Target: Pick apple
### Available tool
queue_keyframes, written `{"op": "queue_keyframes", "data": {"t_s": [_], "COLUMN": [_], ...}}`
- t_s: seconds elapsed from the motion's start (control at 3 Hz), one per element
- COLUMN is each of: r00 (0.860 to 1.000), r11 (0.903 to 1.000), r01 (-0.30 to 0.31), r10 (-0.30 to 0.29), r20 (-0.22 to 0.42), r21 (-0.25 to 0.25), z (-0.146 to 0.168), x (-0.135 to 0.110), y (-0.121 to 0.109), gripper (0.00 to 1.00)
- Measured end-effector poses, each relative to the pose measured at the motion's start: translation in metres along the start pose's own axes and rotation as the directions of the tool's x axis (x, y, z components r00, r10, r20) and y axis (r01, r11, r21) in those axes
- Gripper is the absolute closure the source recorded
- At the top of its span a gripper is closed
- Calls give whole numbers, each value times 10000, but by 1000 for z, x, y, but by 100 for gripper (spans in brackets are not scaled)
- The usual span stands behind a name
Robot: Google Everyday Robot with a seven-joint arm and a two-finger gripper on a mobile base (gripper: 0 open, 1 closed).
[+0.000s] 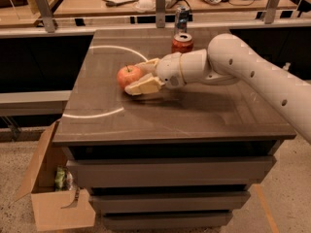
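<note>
The red-orange apple (pixel 128 75) sits on the dark table (pixel 204 110), left of centre, near a white painted arc. My gripper (pixel 139 76) reaches in from the right on a white arm and is closing, with one pale finger (pixel 144 86) in front of the apple and the other behind it. The fingers bracket the apple's right side. I cannot tell if they touch it. The apple rests on the table.
A red soda can (pixel 182 43) stands behind my wrist, with a darker can (pixel 181 20) farther back at the table's rear edge. A rail with posts and a cluttered desk lie beyond. An open cardboard box (pixel 53 188) sits on the floor at the lower left.
</note>
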State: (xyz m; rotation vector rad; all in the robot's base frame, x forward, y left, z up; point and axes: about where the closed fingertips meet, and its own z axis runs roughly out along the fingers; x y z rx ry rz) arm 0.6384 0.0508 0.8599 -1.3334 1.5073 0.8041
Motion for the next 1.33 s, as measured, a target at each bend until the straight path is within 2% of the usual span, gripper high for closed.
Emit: {"op": "queue_keyframes", "data": {"t_s": [0.33,0.67,1.0,1.33], "r00": [9970,9912,9844,9844], "r11": [9997,9976,9921,9921], "r01": [9,126,253,253], "r10": [-27,-214,-461,-461], "r20": [767,1307,1699,1699], "r21": [243,676,1228,1228], "z": [-10,-29,-81,-81], "x": [-13,-26,-43,-43], "y": [0,0,3,3], "gripper": [96,100,100,100]}}
